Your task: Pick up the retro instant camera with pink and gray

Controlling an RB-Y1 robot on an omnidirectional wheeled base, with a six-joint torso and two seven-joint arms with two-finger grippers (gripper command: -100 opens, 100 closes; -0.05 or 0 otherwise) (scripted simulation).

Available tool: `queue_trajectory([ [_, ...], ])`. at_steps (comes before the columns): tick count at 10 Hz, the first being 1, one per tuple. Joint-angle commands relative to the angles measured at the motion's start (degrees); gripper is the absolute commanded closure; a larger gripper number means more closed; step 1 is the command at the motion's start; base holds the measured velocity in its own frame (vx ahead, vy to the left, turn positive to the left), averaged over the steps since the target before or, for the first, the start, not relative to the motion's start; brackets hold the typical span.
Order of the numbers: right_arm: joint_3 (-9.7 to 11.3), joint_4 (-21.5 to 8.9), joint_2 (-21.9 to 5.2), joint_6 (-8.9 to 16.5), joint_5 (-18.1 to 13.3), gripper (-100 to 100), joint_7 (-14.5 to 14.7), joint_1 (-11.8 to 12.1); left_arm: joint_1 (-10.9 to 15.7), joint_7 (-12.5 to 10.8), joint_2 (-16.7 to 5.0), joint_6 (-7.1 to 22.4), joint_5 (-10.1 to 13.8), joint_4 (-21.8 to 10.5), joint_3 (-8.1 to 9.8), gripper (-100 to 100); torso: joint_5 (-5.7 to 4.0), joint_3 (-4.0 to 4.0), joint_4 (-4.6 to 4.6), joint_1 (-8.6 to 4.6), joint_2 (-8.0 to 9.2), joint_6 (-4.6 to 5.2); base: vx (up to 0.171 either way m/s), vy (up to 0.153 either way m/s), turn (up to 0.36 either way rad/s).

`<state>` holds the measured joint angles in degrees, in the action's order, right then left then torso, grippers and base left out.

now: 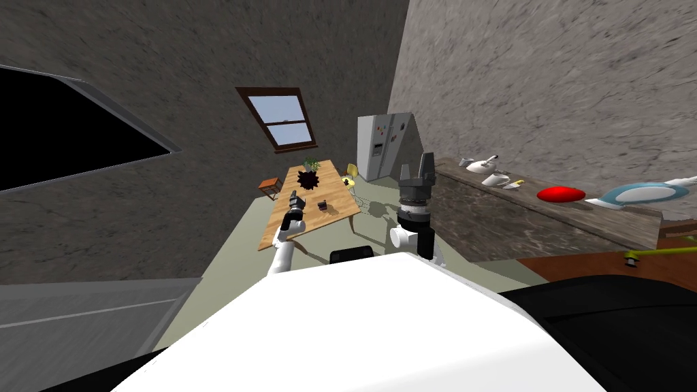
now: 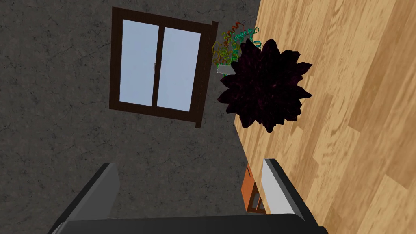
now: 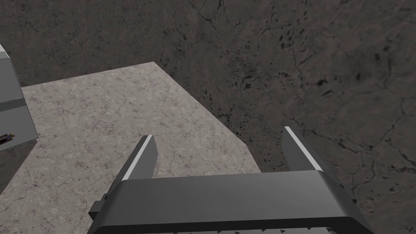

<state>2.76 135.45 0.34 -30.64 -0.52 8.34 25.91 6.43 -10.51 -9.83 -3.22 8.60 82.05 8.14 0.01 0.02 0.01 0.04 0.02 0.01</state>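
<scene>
"On the wooden table [image 1: 308, 230], what's around the camera?"
"The camera [image 1: 322, 204] is a small dark lump mid-table, colours too small to tell. A dark spiky plant [image 1: 309, 179] sits beyond it and a green plant [image 1: 312, 163] at the far end. A yellowish thing [image 1: 348, 181] is by the far edge, unclear what."
"Grippers?"
"Left gripper [image 1: 294, 199] hovers over the table's edge, near the camera but apart from it, fingers spread, holding nothing. Right gripper [image 1: 418, 163] is raised, well off the table, fingers also apart."
"Room?"
"Pale green floor [image 1: 231, 246], dark mottled walls, window [image 1: 282, 120]. Brown stool [image 1: 270, 184] past the table, fridge [image 1: 384, 144] in the corner. Counter [image 1: 490, 218] with white dishes [image 1: 495, 178] and a red bowl [image 1: 561, 194]. Black area [image 1: 61, 129] through an opening on my left."
</scene>
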Motion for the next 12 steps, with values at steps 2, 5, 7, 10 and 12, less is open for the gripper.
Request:
queue_trajectory([
  [2,0.0,0.0,0.0,0.0,0.0,0,0.0,0.0,2.6,-0.2,0.2,2.0,0.2,-4.3,0.05,-100,0.0,-0.01,-0.01,-0.03,-0.02,-0.01,-0.005,0.011,0.021],
  [5,0.0,0.0,0.0,0.0,0.0,0,0.0,0.0,5.0,-0.5,0.4,3.9,0.5,-8.4,0.08,-100,-0.01,-0.01,0.0,-0.03,-0.02,-0.01,-0.007,0.013,0.021],
  [7,0.0,0.0,0.0,0.0,0.0,0,0.0,0.0,7.3,-0.8,0.6,5.7,0.7,-12.3,0.05,-100,0.0,-0.01,0.0,-0.01,-0.01,-0.01,-0.01,0.017,0.036],
  [10,0.0,0.0,0.0,0.0,0.0,0,0.0,0.0,9.5,-1.1,0.8,7.5,0.9,-16.5,-0.03,-100,0.01,-0.01,-0.01,0.03,-0.01,-0.01,-0.006,0.024,0.022],
  [12,0.0,0.0,0.0,0.0,0.0,0,0.0,0.0,11.7,-1.4,1.0,9.2,1.1,-19.8,-0.17,-100,0.0,-0.03,-0.01,0.0,-0.05,0.0,0.004,0.018,0.025],
])
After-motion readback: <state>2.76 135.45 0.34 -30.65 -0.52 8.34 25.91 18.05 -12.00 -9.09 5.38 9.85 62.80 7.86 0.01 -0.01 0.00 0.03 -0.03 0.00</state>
